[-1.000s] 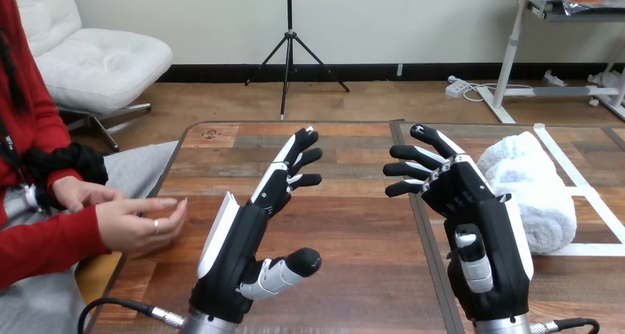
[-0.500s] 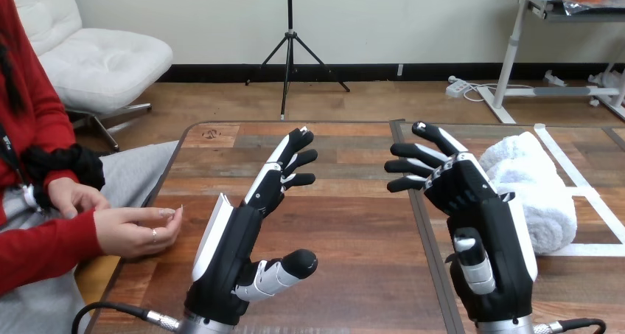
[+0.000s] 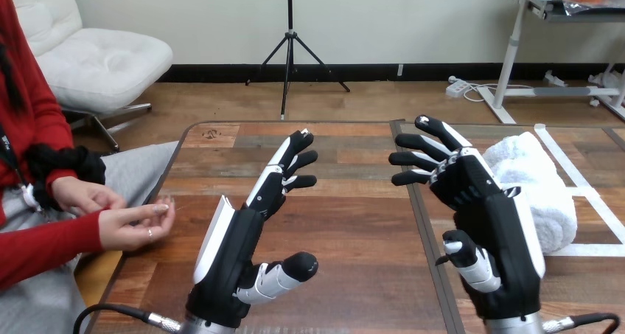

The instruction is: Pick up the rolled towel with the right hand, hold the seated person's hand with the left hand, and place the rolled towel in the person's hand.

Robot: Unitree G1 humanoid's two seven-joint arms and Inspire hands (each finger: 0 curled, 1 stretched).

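A white rolled towel (image 3: 542,190) lies on the table at the right, between strips of white tape. My right hand (image 3: 492,231) hovers just left of it, open with fingers spread, partly covering the towel's left side. My left hand (image 3: 243,245) hangs over the middle of the table, open with straight fingers pointing away and the thumb out to the right. The person's hand (image 3: 133,227) with the red sleeve rests at the table's left edge, palm turned up and fingers loosely bent. A second hand of the person (image 3: 85,195) sits just behind it, off the table.
The wooden table (image 3: 354,223) has a dark seam running front to back near my right hand. White tape (image 3: 586,194) marks a box around the towel at the right. The person's lap sits close against the table's left edge.
My right hand has shifted a little right and forward toward the towel. The person's hand with the red sleeve has drawn back toward the left edge. My left hand barely moved.
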